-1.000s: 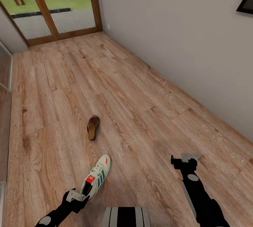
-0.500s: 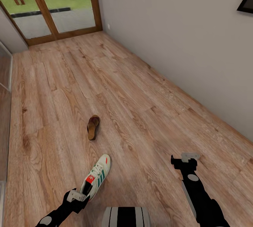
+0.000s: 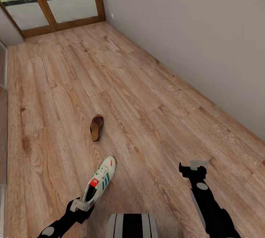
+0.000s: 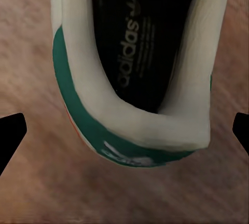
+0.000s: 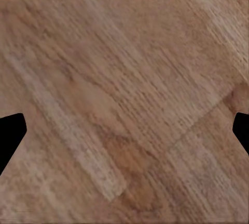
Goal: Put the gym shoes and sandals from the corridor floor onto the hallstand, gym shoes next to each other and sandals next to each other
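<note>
Between spread left fingers, gym shoe

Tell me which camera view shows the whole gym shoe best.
The head view: there the gym shoe lies whole on the corridor floor, its heel at the left gripper. The left wrist view sees just its heel and dark insole from close, between wide jaws. The right wrist view sees floor planks.

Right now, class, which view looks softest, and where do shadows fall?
Left wrist view: the gym shoe heel looms close and soft-edged. Right wrist view: floor grain smeared. Head view: sharper; a faint shadow hugs the sandal.
</note>
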Robot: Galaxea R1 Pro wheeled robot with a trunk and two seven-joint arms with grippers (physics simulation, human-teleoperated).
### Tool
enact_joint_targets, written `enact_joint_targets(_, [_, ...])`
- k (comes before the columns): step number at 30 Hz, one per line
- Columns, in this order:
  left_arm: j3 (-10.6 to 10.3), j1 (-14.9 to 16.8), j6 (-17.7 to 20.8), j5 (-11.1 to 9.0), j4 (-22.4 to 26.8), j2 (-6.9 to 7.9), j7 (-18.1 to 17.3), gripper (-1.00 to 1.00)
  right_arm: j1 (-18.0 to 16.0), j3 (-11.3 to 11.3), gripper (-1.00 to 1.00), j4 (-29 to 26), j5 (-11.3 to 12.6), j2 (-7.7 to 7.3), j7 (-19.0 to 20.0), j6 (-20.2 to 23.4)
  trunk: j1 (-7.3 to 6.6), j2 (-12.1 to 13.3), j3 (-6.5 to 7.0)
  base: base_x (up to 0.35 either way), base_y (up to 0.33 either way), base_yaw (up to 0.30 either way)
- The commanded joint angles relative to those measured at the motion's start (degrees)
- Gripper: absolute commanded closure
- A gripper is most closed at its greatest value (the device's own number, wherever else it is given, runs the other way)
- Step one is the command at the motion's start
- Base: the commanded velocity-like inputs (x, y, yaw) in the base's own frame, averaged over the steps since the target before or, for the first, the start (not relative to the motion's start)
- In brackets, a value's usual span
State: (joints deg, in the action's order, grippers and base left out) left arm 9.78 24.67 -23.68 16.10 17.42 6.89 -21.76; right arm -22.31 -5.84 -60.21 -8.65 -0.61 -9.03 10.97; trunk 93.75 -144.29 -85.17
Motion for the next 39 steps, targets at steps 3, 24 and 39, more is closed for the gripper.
enact_joint_targets(3, [0.5, 0.03, -0.23, 0.54, -0.02, 0.01, -0.3, -1.0, -0.01, 0.04, -1.0, -0.08, -0.61, -0.01, -0.11, 0.46, 0.06, -0.06, -0.91, 0.0, 0.0, 0.0])
enact_joint_targets(24, [0.59, 0.03, -0.21, 0.55, -0.02, 0.09, -0.28, -1.0, -0.01, 0.04, -1.0, -0.08, -0.59, -0.01, -0.11, 0.46, 0.14, -0.1, -1.76, 0.0, 0.0, 0.0])
enact_joint_targets(39, [0.52, 0.03, -0.23, 0.57, -0.02, -0.02, -0.26, -1.0, -0.01, 0.04, -1.0, -0.08, -0.59, -0.01, -0.09, 0.46, 0.14, -0.1, -1.76, 0.026, 0.0, 0.0])
